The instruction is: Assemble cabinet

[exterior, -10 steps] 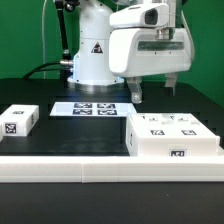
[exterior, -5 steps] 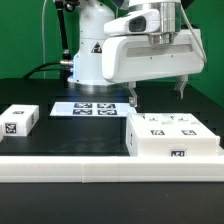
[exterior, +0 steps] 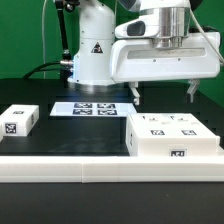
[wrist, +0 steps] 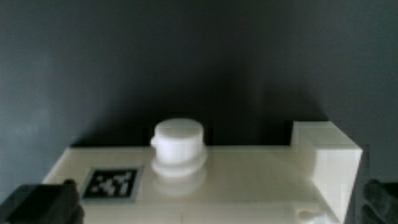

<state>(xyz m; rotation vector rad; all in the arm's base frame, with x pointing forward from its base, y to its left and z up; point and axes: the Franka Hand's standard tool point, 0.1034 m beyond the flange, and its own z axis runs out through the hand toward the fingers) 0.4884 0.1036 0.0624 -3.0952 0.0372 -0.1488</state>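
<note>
Tabletop (exterior: 80, 132) black (green backdrop (exterior: 20, 40) behind), cabinet body (exterior: 172, 138) on it.

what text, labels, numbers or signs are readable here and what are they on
No words, brands or numbers are readable.
Black warning triangle on the robot base: symbol inside too small to read.
Square black-and-white tags on the marker board, small panel and cabinet body: patterns, not text.

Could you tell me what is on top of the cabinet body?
Several black-and-white tags lie flat on the cabinet body's top; the wrist view shows a short white peg and a raised corner block. Its inside is hidden.
</note>
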